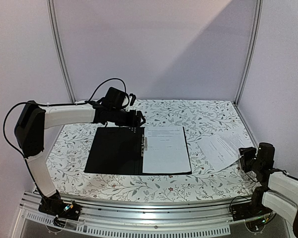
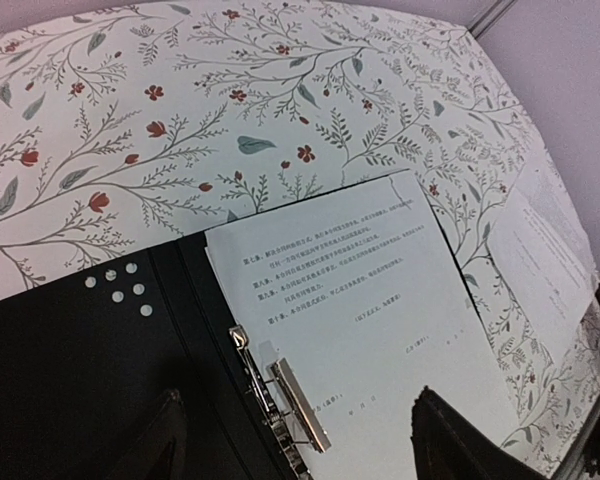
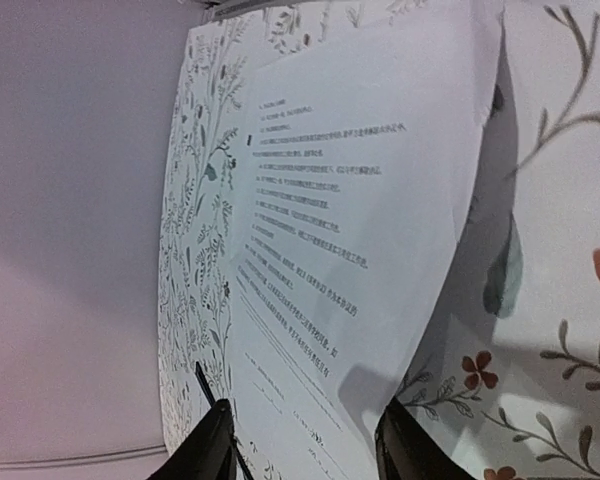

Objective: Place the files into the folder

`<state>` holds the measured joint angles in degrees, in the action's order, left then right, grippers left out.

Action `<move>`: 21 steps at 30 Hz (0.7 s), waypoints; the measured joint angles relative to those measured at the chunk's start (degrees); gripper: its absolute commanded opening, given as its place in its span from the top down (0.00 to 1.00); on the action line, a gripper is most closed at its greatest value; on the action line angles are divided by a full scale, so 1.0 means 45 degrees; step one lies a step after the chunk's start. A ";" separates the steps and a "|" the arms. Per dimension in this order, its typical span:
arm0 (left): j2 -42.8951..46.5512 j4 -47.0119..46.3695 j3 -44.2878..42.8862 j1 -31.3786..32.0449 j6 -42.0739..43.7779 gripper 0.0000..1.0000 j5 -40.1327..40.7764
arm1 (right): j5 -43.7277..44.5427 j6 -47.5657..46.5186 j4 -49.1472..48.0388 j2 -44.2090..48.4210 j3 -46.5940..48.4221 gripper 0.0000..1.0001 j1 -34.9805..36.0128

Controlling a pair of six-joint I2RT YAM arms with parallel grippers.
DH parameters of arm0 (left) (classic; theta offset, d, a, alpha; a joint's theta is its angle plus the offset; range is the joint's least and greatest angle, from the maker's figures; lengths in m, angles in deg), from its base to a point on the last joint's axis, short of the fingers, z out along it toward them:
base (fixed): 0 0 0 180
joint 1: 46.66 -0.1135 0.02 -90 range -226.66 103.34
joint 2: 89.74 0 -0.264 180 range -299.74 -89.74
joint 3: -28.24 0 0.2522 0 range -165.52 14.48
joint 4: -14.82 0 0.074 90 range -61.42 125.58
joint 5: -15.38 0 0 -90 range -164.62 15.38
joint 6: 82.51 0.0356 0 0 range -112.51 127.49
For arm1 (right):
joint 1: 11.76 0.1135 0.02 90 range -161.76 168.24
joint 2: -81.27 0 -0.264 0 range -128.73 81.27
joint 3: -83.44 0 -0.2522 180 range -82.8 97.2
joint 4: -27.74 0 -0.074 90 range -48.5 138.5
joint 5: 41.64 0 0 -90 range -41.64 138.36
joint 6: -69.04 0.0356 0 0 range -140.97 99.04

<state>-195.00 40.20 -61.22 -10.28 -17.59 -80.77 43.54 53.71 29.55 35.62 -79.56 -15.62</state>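
The folder (image 1: 114, 151) lies open on the table, black inside, with a metal clip (image 1: 145, 144) along its spine. One white text sheet (image 1: 165, 148) lies on its right half. My left gripper (image 1: 138, 119) hovers over the folder's far edge, open and empty. In the left wrist view it (image 2: 295, 400) stands above the clip (image 2: 280, 385) and that sheet (image 2: 380, 300). A second white text sheet (image 1: 222, 146) lies at the right, its near corner by my right gripper (image 1: 244, 159). In the right wrist view the open fingers (image 3: 210, 450) frame this sheet (image 3: 350, 200), whose edge curls off the cloth.
A floral tablecloth (image 1: 208, 116) covers the table. Purple walls with metal posts (image 1: 246, 54) close the back and sides. The right table edge runs close beside the loose sheet. The metal rail (image 1: 149, 208) with the arm bases lines the near edge.
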 measured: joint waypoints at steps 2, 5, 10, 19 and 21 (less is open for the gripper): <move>0.0000 -0.0005 0.0000 0.0015 0.0000 0.22 0.0015 | -0.0019 -0.0102 -0.0675 -0.0165 0.0000 0.66 -0.0180; 0.0000 0.0000 0.0000 0.0063 0.0000 0.22 0.0044 | -0.0063 -0.0321 -0.1530 -0.0345 0.0000 0.68 -0.0515; 0.0000 0.0000 0.0000 0.0160 0.0005 0.22 0.0058 | -0.0083 -0.0641 -0.2356 -0.0758 0.0000 0.73 -0.0743; 0.0000 0.0000 0.0000 0.0359 0.0039 0.22 0.0092 | -0.0306 -0.1277 -0.2880 -0.1593 -0.0005 1.00 -0.0748; 0.0000 0.0000 0.0000 0.0389 0.0053 0.22 0.0097 | -0.0306 -0.1341 -0.2885 -0.1637 -0.0005 1.00 -0.0753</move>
<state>-195.00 40.20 -61.22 -8.53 -17.35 -80.33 42.16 47.68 16.57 28.25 -79.58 -19.01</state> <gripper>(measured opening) 0.783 0.005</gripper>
